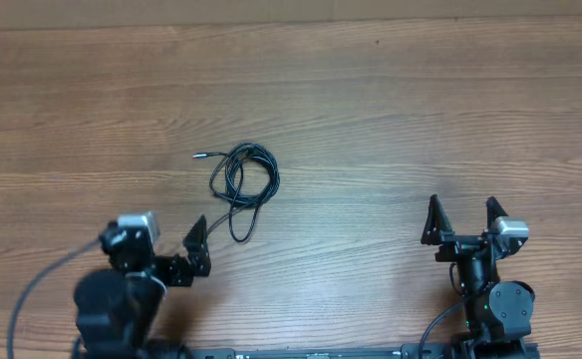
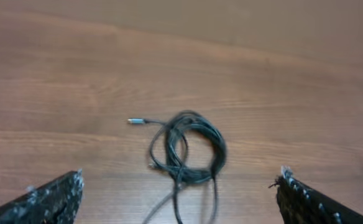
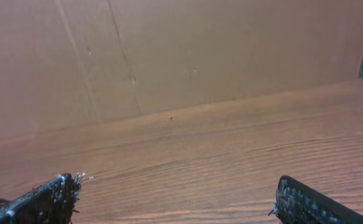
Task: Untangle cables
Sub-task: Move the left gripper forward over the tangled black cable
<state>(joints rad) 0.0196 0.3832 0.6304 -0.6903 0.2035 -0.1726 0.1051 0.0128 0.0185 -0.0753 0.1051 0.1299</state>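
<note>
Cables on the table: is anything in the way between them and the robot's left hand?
No, nothing visible blocks the way. The cables lie in a loose coil on the wooden table. The left gripper is open close by, facing them, with only bare wood between.

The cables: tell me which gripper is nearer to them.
Left. The left gripper sits close to the cables, just left of their trailing loop; the right gripper is far off to their right.

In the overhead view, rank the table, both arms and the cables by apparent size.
1. the table
2. the left arm and right arm: they look about alike, so unranked
3. the cables, smallest
</note>
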